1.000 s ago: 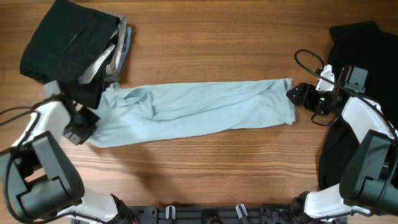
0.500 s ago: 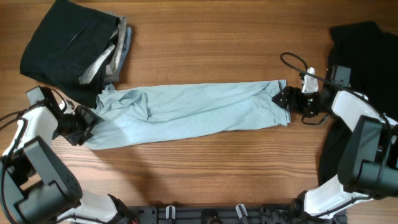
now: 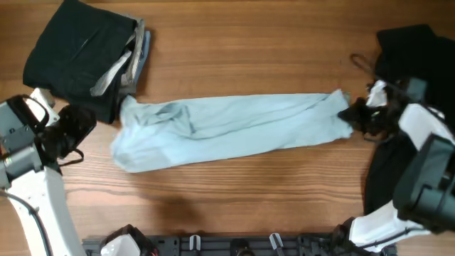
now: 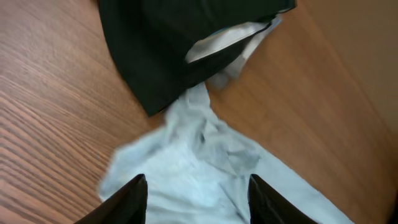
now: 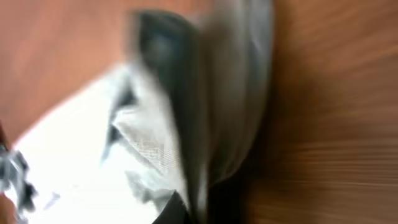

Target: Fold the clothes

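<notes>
The light blue shirt (image 3: 227,131) lies folded into a long band across the table's middle. My right gripper (image 3: 352,114) is shut on its right end, and in the blurred right wrist view the shirt's fabric (image 5: 155,143) fills the frame in front of the jaws. My left gripper (image 3: 77,126) stands open just left of the shirt's crumpled left end, holding nothing. In the left wrist view its two dark fingers (image 4: 132,200) frame the shirt (image 4: 205,162) from above. A stack of folded dark and grey garments (image 3: 78,50) sits at the back left.
A black garment (image 3: 412,53) lies heaped at the right edge, partly under my right arm. The folded stack's black edge (image 4: 168,43) touches the shirt's left end. Bare wooden table (image 3: 242,206) runs in front of and behind the shirt.
My left gripper opened, let go of the shirt's left end and drew back to the left. My right gripper closed on the right end and pulled the shirt to the right.
</notes>
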